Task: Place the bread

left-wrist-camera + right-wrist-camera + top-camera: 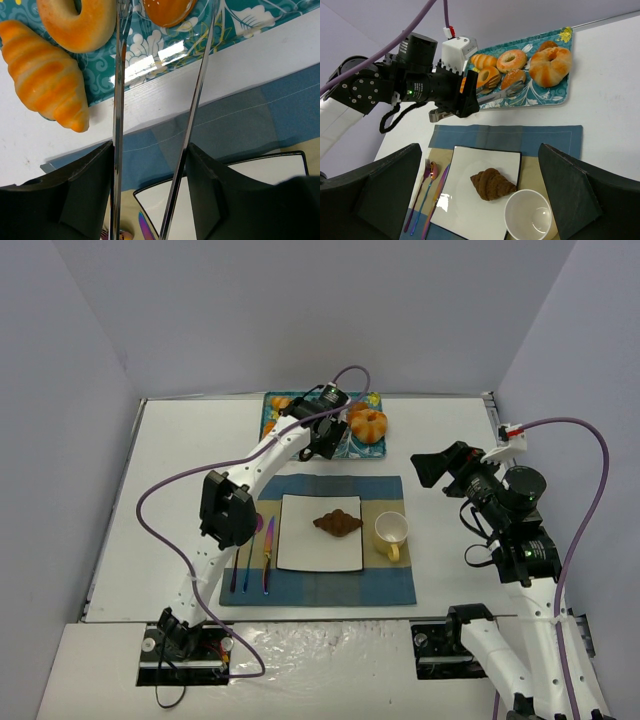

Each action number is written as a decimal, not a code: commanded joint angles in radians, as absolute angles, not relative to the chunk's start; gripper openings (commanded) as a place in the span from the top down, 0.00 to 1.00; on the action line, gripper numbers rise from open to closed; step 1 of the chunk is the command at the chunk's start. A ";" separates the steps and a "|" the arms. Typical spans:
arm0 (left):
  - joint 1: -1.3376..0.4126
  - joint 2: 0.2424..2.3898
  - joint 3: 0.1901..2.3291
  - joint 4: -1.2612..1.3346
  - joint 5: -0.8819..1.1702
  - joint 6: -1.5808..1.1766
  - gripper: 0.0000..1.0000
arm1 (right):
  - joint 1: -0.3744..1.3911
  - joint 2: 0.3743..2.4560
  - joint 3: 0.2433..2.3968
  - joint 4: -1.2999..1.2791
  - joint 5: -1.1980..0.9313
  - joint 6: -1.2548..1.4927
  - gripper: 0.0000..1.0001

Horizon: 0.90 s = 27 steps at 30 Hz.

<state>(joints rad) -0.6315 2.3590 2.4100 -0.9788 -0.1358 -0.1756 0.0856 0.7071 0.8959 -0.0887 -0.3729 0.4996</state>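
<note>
As it grips tongs point(118, 100), left claw point(150, 147) overhangs tray point(150, 55)

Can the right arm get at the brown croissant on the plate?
Probably yes: the brown croissant lies uncovered, the left pincer is off at the teal tray; only the yellow mug stands close.

White table point(180, 460) in front of me, matte and evenly lit. Plain grey-lilac walls close it in: back wall point(300, 310) behind the table, left wall point(50, 490) and right wall point(590, 340) at its sides. A glossy white ledge point(330, 655) runs along the table's near edge.
</note>
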 commanded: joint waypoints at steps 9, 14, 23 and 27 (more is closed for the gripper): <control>-0.629 2.355 2.464 -0.910 -0.131 -0.147 0.48 | 0.086 0.710 0.923 -0.034 -0.373 0.484 0.00; -0.629 2.368 2.480 -0.909 -0.138 -0.144 0.49 | 0.086 0.709 0.922 -0.036 -0.371 0.482 0.00; -0.629 2.355 2.453 -0.910 -0.147 -0.144 0.67 | 0.086 0.710 0.920 -0.038 -0.367 0.480 0.00; -0.630 2.325 2.432 -0.910 -0.168 -0.146 0.73 | 0.086 0.710 0.921 -0.038 -0.367 0.479 0.00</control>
